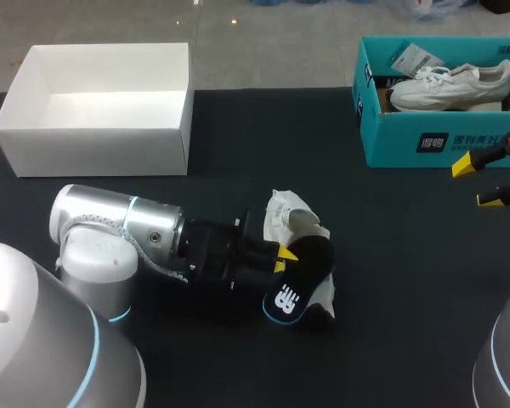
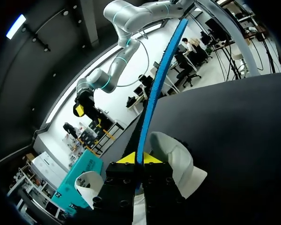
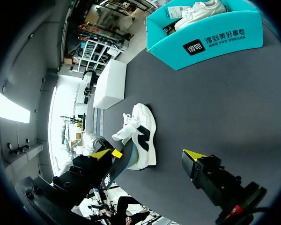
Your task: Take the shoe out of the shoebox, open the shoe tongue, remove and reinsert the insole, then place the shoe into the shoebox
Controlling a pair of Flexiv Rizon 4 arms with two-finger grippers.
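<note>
A white shoe (image 1: pixel 293 211) stands upright in the middle of the dark table. My left gripper (image 1: pixel 280 255) is shut on a black insole (image 1: pixel 302 285) with a blue rim, held just above the heel of the shoe. In the left wrist view the insole (image 2: pixel 157 84) stands edge-on out of the gripper (image 2: pixel 139 158), with the shoe (image 2: pixel 178 164) beside it. My right gripper (image 1: pixel 484 180) hangs open near the teal shoebox (image 1: pixel 408 140), holding nothing. From the right wrist, that gripper (image 3: pixel 147 154) faces the shoe (image 3: pixel 140 136) and insole (image 3: pixel 113 172) from a distance.
The teal shoebox (image 3: pixel 210 42) at the back right holds a second white shoe (image 1: pixel 450 85) and a paper tag. A white open box (image 1: pixel 102 110) stands at the back left. Bare dark tabletop (image 1: pixel 391 255) lies between the shoe and my right gripper.
</note>
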